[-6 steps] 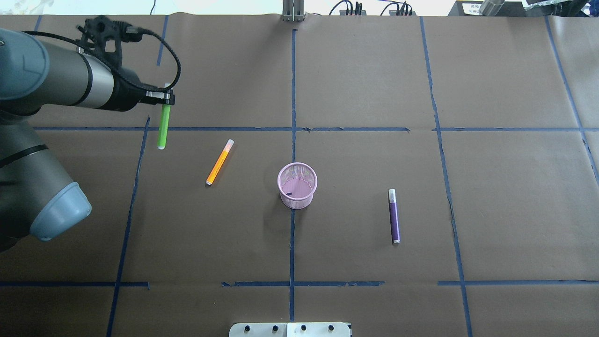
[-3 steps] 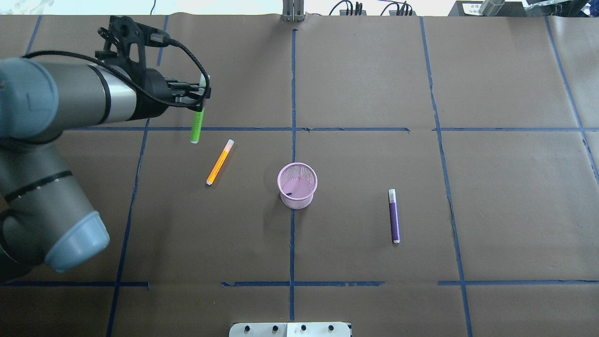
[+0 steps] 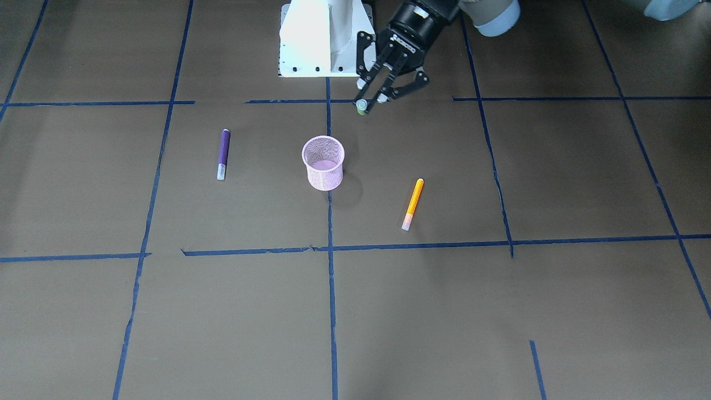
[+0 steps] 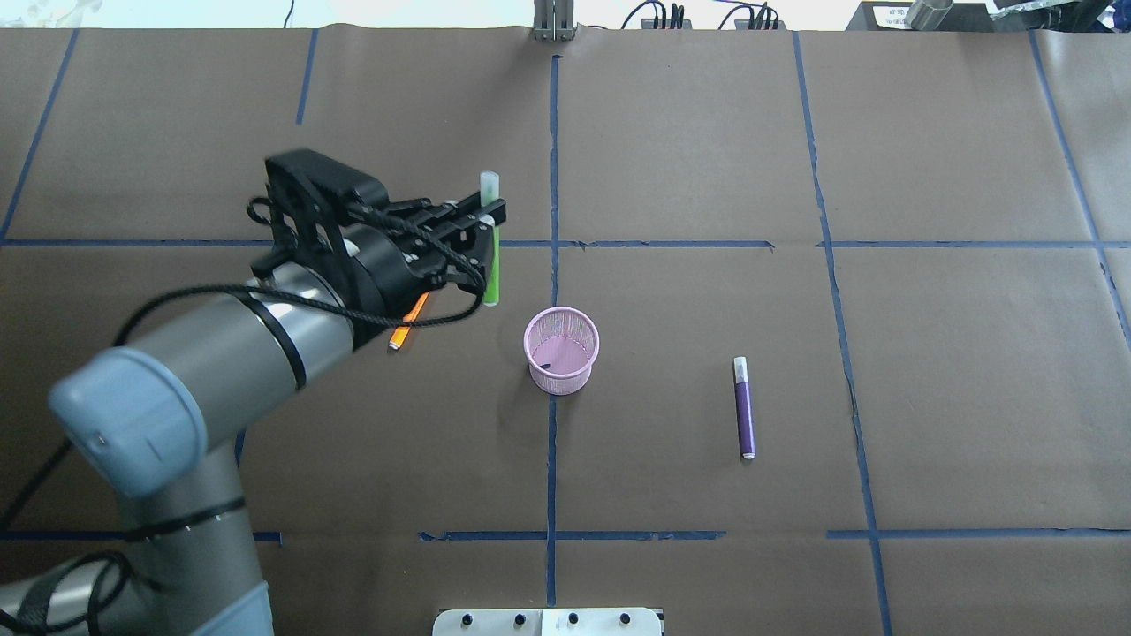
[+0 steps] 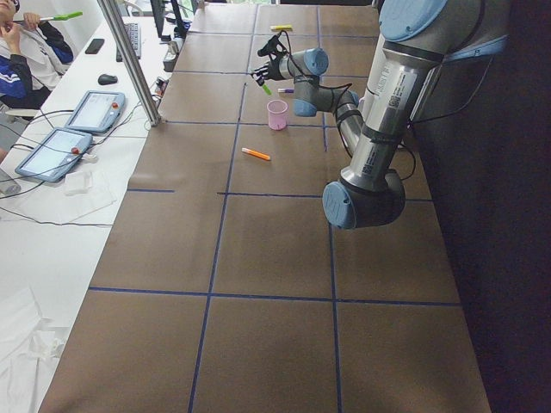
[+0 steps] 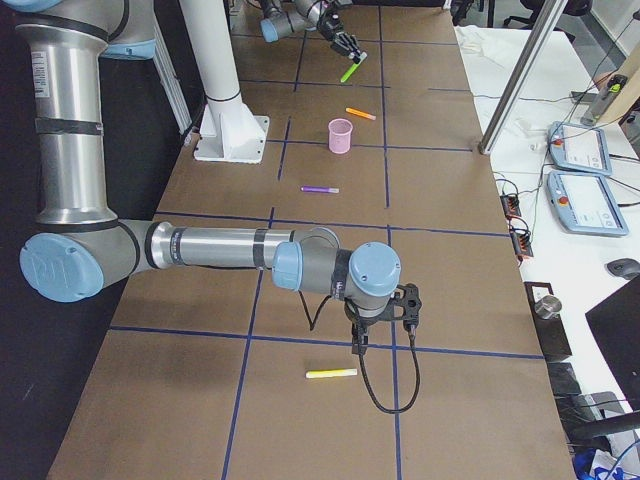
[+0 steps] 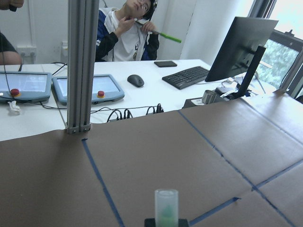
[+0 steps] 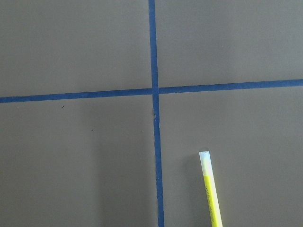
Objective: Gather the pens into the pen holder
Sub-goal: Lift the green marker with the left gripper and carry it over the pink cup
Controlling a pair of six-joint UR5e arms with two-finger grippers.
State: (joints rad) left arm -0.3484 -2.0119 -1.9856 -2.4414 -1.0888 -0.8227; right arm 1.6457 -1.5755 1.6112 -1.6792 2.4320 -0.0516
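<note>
My left gripper (image 4: 489,215) is shut on the green pen (image 4: 492,265) and holds it in the air, up and to the left of the pink pen holder (image 4: 558,380). The pen's pale cap (image 7: 166,208) shows at the bottom of the left wrist view. The orange pen (image 3: 412,203) lies on the table left of the holder, partly under my left arm in the overhead view. The purple pen (image 4: 745,411) lies to the holder's right. My right gripper (image 6: 358,348) hangs far off over the table's right end; it is open.
A yellow pen (image 8: 211,189) lies on the table below my right wrist, next to a blue tape cross (image 8: 154,90). The robot's white base (image 3: 322,39) stands behind the holder. People sit at a desk with monitors (image 7: 236,47) beyond the table's far edge.
My left arm has swung to the right with the green pen, from the table's far left to just beside the pen holder. It now covers part of the orange pen.
</note>
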